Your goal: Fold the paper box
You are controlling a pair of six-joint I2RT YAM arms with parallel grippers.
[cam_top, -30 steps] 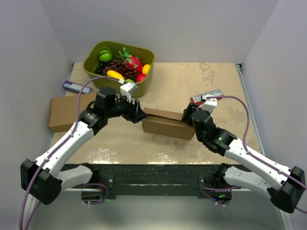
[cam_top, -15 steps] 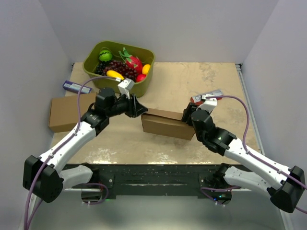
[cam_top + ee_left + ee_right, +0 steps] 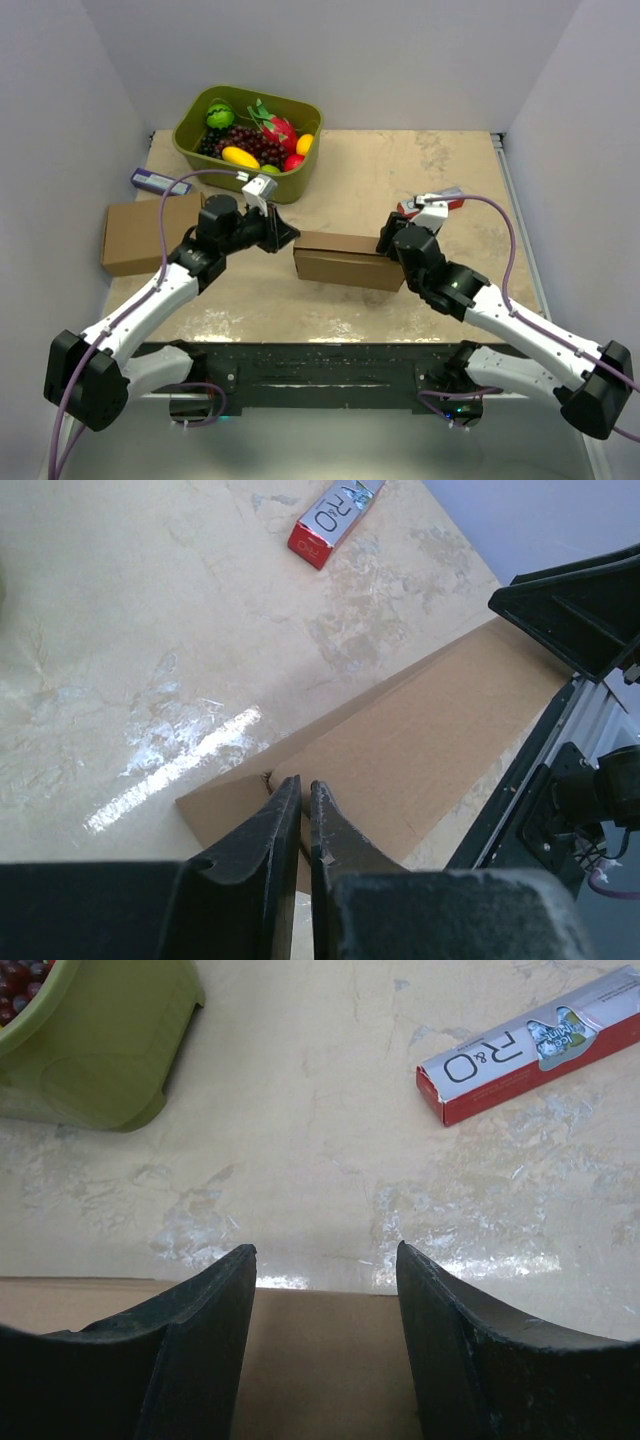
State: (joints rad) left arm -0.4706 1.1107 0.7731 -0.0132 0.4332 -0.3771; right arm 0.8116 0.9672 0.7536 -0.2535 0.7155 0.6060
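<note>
Left hand (image 3: 305, 785): spread a second ago, now nearly pressed together at the left corner of the paper box (image 3: 345, 262); you can't tell if cardboard is caught | paper box: mid-surface (image 3: 400, 170), between both hands | right hand (image 3: 325, 1250): spread as before, over the box's right end.

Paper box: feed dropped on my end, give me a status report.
Left fingers nearly shut at paper box left corner, grip unconfirmed. Right fingers open at its right end. Red carton beyond, clear of both.
</note>
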